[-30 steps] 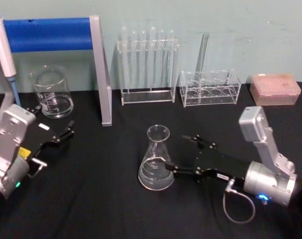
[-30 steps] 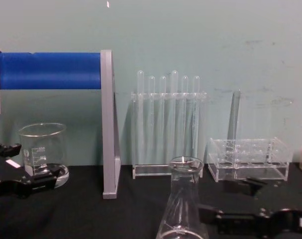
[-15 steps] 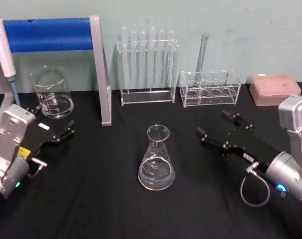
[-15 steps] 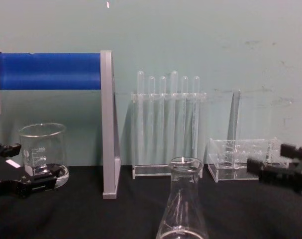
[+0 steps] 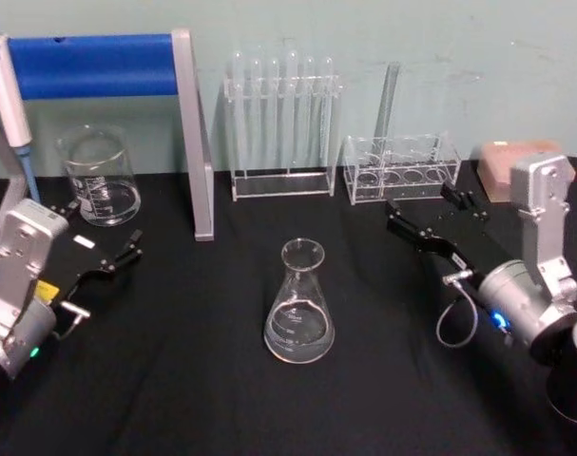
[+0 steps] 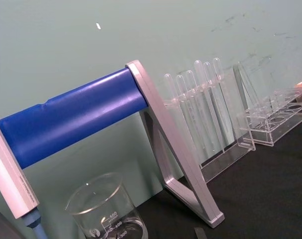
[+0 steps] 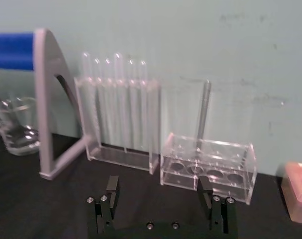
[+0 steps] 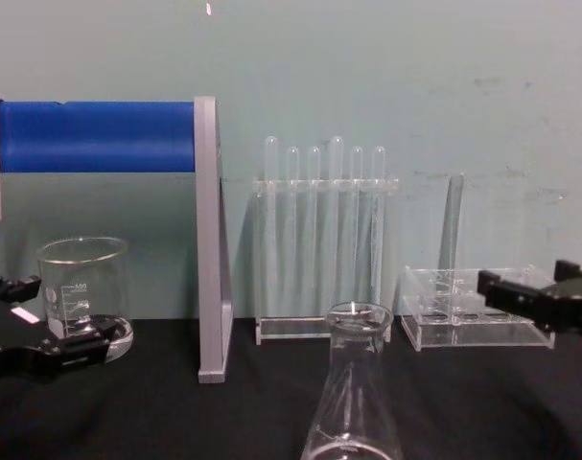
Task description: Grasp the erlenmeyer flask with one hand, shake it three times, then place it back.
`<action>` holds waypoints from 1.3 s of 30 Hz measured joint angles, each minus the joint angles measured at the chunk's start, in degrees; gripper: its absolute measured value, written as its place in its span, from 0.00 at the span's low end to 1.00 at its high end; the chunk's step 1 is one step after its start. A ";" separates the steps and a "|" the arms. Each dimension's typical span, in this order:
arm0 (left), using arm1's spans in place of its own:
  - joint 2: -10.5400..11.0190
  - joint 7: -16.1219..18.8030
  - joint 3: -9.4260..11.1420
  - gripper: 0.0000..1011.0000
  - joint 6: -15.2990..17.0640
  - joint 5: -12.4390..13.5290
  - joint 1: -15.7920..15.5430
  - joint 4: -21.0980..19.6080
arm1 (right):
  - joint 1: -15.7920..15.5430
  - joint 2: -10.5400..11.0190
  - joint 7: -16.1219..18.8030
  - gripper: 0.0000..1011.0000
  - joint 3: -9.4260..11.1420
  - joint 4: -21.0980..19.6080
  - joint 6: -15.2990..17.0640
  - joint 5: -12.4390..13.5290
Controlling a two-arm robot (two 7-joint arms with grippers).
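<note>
— What's the setting?

— A pale green wall behind a desk (image 5: 221,399) draped in matte black cloth, set with clear labware.

— And the erlenmeyer flask (image 5: 298,306)?

— It stands upright near the middle of the desk, apart from everything else: clear glass, a wide round base tapering to a narrow neck with a flared rim, faint white marks on its side. The chest view catches its neck and shoulders from the side.

— The arms?

— The right claw (image 5: 428,214) hangs well to the flask's right, in front of the low acrylic rack (image 5: 400,167), its flat black jaws spread wide and empty; the right wrist view shows both jaws standing apart. The left claw (image 5: 123,253) sits at the desk's left edge, jaws wide open, holding nothing.

— Anything else?

— A straight-walled glass beaker (image 5: 99,177) at far left, a tall rack of test tubes (image 5: 281,123), and a grey-framed stand with a blue bar (image 5: 93,65). The head view also takes in a pink box (image 5: 502,166) at far right.
</note>
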 joint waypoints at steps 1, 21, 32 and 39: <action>0.00 0.00 0.00 0.99 0.00 0.00 0.00 0.00 | 0.37 -0.30 -0.16 0.99 -0.11 0.58 0.32 -0.30; 0.00 0.00 0.00 0.99 0.00 0.00 0.00 0.00 | 3.47 -3.34 0.51 0.99 0.25 7.80 2.63 -3.96; 0.00 0.00 0.00 0.99 0.00 0.00 0.00 0.00 | 3.42 -3.31 0.40 0.99 0.18 7.74 2.60 -3.93; 0.00 0.00 0.00 0.99 0.00 0.00 0.00 0.00 | 3.39 -3.29 0.31 0.99 0.15 7.71 2.58 -3.92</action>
